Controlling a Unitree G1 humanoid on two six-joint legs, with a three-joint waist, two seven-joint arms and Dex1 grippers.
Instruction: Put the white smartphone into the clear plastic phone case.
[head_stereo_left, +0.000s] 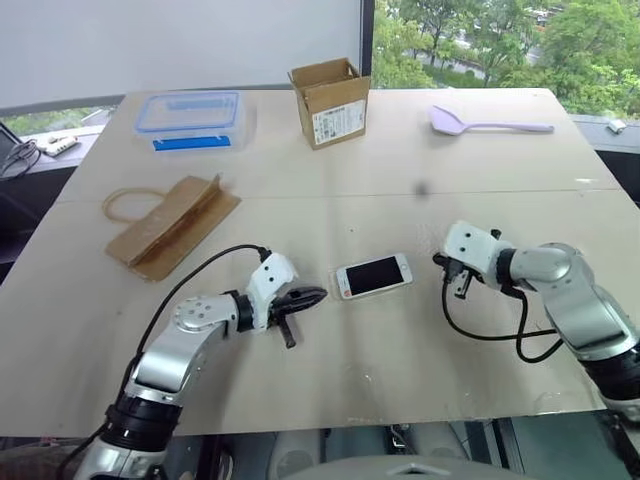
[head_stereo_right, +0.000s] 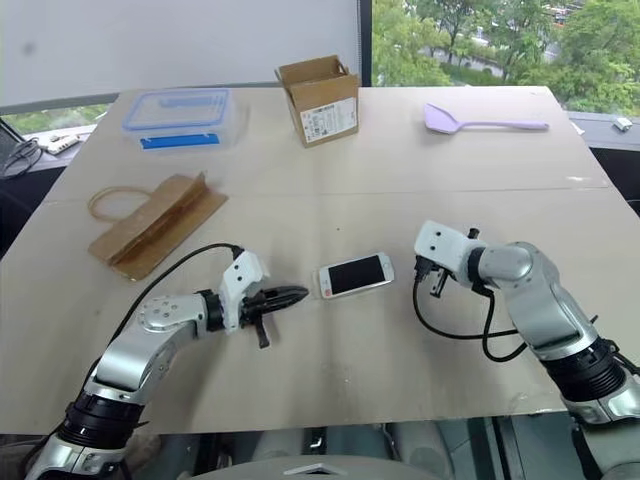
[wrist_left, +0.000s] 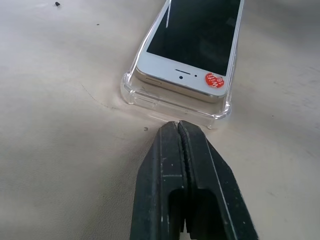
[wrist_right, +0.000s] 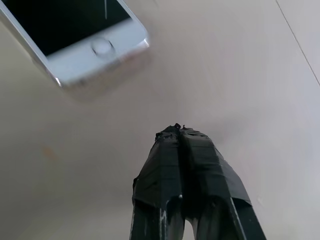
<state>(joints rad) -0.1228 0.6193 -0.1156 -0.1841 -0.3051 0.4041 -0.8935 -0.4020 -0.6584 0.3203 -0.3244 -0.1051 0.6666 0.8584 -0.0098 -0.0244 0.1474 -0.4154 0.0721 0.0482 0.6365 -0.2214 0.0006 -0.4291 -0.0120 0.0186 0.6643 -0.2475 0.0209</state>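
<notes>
phone (wrist_left: 192, 37) lies in case (wrist_left: 131, 91), earpiece end looks slightly proud | left gripper (wrist_left: 179, 125) pinched empty, tips just short of case end | right gripper (wrist_right: 176, 129) pinched empty, near phone's other end | advice: press raised end gently, steady the opposite end

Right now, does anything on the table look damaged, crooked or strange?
Slightly. The white smartphone lies in the clear plastic phone case, but the end near the left gripper seems raised above the rim, not fully seated. A small red sticker marks that corner.
</notes>
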